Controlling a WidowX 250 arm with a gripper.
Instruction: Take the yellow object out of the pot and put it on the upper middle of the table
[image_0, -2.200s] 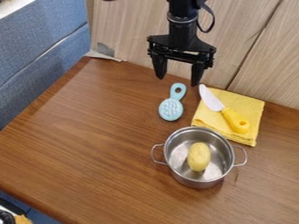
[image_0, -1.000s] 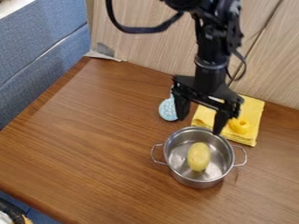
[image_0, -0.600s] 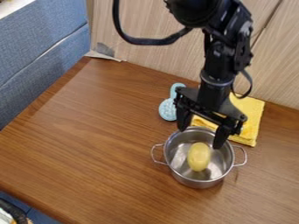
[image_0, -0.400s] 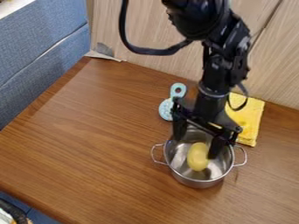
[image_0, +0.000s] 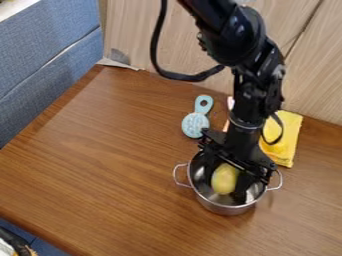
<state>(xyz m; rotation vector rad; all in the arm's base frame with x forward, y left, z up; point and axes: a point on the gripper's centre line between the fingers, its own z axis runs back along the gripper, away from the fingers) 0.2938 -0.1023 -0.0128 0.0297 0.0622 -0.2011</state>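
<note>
Nearest us on the wooden bench (image_0: 107, 175) we see the metal pot (image_0: 226, 209), upright, a loop handle on each side. The yellow object (image_0: 224, 179) lies inside it. The black gripper (image_0: 226, 190) is lowered into the pot, its fingers (image_0: 241, 187) open, one on either side of the yellow object; whether they touch it, we cannot tell. Beyond the pot we find the folded yellow cloth (image_0: 288, 131), partly behind the arm, and, to its left, the light-blue brush (image_0: 196, 124) lying flat. Farthest off, we have the wood-grain panel (image_0: 150, 40) behind the bench.
</note>
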